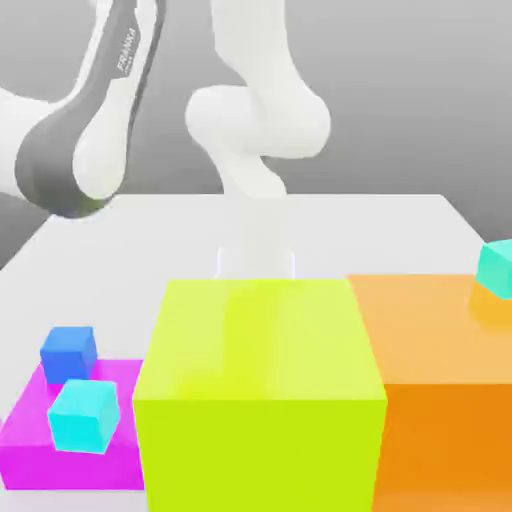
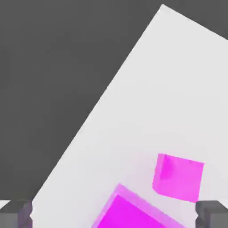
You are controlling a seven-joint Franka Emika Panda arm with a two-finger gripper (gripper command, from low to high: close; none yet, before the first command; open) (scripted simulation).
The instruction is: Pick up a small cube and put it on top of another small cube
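Note:
In the exterior view a blue small cube (image 1: 68, 352) and a cyan small cube (image 1: 84, 415) sit on a flat magenta slab (image 1: 25, 440) at the front left. A teal small cube (image 1: 497, 268) rests on the orange block (image 1: 440, 350) at the exterior view's right edge. The arm's base stands behind the big yellow-green block (image 1: 260, 390), and its hand is out of view. In the hand view my gripper (image 2: 113, 214) is open, its dark fingertips (image 2: 15, 213) wide apart with nothing between them. A small magenta cube (image 2: 178, 178) lies on the white table beside a larger magenta slab (image 2: 129, 213).
The tall yellow-green and orange blocks fill the front of the exterior view. The white table (image 1: 400, 230) stretches behind them. In the hand view the table's edge (image 2: 102, 107) runs diagonally against a dark surround.

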